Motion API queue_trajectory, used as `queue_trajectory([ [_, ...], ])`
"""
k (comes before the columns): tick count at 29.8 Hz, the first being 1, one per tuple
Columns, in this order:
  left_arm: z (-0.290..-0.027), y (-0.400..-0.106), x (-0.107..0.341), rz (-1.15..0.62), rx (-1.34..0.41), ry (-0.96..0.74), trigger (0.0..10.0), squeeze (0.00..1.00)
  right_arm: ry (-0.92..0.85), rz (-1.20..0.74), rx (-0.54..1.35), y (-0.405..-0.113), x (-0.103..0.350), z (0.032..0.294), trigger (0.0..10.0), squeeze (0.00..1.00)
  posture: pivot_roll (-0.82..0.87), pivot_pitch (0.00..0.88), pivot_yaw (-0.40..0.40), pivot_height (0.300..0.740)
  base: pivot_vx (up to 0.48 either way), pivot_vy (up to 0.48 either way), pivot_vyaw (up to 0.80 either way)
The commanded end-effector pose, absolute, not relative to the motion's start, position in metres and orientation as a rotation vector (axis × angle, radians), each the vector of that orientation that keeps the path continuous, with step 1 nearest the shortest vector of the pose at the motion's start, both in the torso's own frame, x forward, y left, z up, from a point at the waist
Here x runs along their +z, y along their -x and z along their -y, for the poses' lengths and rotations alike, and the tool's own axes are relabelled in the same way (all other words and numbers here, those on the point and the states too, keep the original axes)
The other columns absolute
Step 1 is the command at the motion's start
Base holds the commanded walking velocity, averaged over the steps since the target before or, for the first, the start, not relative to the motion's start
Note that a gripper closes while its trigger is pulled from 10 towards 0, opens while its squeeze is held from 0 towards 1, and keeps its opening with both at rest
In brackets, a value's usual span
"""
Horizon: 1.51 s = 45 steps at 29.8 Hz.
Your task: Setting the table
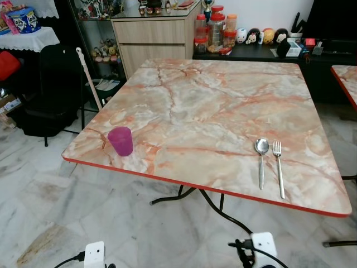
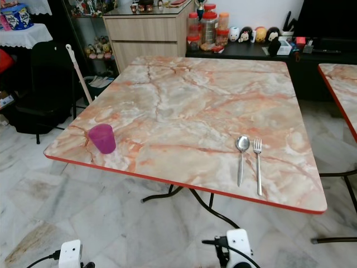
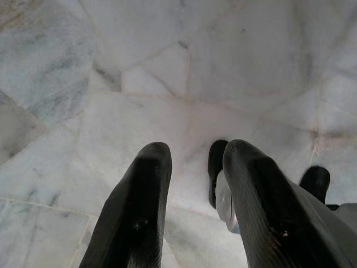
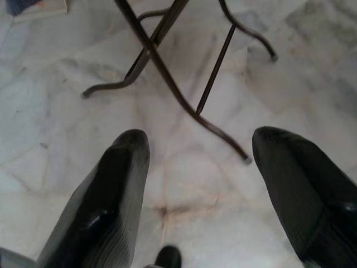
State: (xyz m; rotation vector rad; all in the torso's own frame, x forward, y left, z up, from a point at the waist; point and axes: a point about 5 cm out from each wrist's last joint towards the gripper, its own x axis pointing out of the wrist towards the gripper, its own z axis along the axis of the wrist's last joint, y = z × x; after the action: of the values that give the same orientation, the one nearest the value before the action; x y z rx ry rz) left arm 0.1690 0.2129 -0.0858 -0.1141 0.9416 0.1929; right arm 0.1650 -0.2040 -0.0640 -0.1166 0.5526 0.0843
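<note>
A marble-patterned table [image 1: 212, 100] with a red edge stands in front of me. A purple cup [image 1: 120, 140] stands upright near its front left corner. A spoon [image 1: 261, 159] and a fork [image 1: 278, 166] lie side by side near the front right edge, handles toward me. Both arms hang low in front of the table. My left gripper [image 3: 195, 153] points down at the pale marble floor, open and holding nothing. My right gripper [image 4: 201, 139] is open wider, also holding nothing, above the floor near the table's black metal legs [image 4: 167, 72].
A black chair [image 1: 53, 89] and a leaning white stick [image 1: 89, 78] stand left of the table. Behind it are a wooden cabinet [image 1: 150, 39] and a dark shelf with jars [image 1: 215, 30] and toys. A second table's corner [image 1: 346, 78] shows at the right.
</note>
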Motion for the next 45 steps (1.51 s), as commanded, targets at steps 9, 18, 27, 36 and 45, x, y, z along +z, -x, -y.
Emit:
queue_trajectory([
  [9, -0.217, -0.164, -0.087, -0.963, 0.182, 0.090, 10.0, 0.00, 0.194, -0.303, 0.237, -0.167, -0.028, 0.191, 10.0, 0.00, -0.04, 0.050, 0.083, 0.740, 0.000, 0.000, 0.00],
  [18, -0.219, -0.165, -0.086, -0.965, 0.182, 0.086, 10.0, 0.00, 0.238, -0.065, 0.346, -0.203, 0.029, 0.184, 10.0, 0.00, -0.04, 0.043, 0.076, 0.740, 0.000, 0.000, 0.00],
  [27, -0.219, -0.165, -0.086, -0.965, 0.189, 0.092, 10.0, 0.00, 0.216, 0.080, 0.330, -0.232, 0.070, 0.158, 10.0, 0.00, -0.03, 0.026, 0.074, 0.740, 0.000, 0.000, 0.00],
  [36, -0.214, -0.174, -0.083, -0.942, 0.181, 0.095, 10.0, 0.00, 0.132, 0.039, 0.034, -0.290, 0.075, 0.157, 10.0, 0.00, -0.02, 0.006, 0.087, 0.740, 0.000, 0.000, 0.00],
  [45, -0.212, -0.179, -0.082, -0.930, 0.175, 0.099, 10.0, 0.00, 0.176, -0.012, -0.045, -0.321, 0.080, 0.156, 10.0, 0.00, -0.03, 0.000, 0.086, 0.740, 0.000, 0.000, 0.00],
])
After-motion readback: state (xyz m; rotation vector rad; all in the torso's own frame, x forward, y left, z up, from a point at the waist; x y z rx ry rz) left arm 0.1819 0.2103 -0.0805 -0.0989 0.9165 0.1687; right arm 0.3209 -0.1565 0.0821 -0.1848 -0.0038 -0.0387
